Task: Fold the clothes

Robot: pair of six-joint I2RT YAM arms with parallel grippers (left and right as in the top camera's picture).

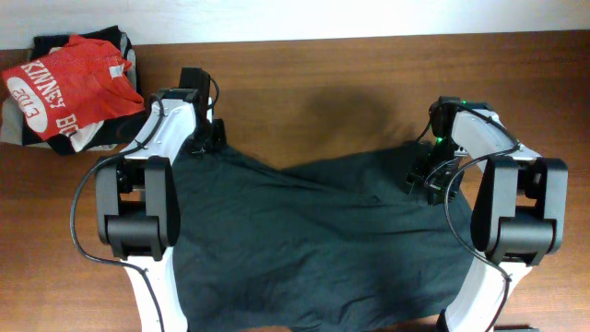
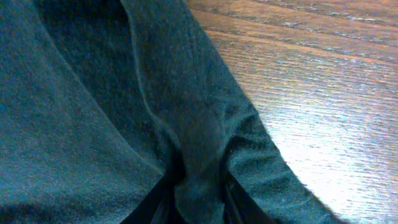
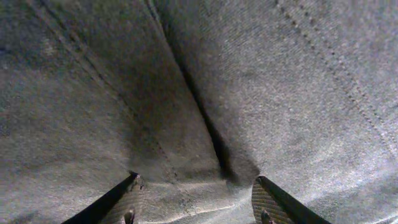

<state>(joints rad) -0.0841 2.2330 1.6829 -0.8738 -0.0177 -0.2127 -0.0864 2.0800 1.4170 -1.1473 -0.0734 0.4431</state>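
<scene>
Pinching soft black T-shirt [image 2: 74, 124] fold, left tool [image 2: 198, 199]; right tool [image 3: 199, 199] spread (ribbed pads [image 3: 270, 202]) over fabric.

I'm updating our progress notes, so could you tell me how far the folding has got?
Done: black T-shirt lies spread on the table, no fold yet. In hand: left gripper pinches its edge; right gripper, open, straddles a crease on the opposite side. Left: every fold.

The black T-shirt [image 1: 313, 240] spills off the overhead view's 6 o'clock edge, the red T-shirt [image 1: 69, 88] up at 10 o'clock shows lettering broken up by folds, and the left gripper [image 2: 199, 202] has its jaws mostly buried in bunched cloth at 6 o'clock in its wrist view.
</scene>
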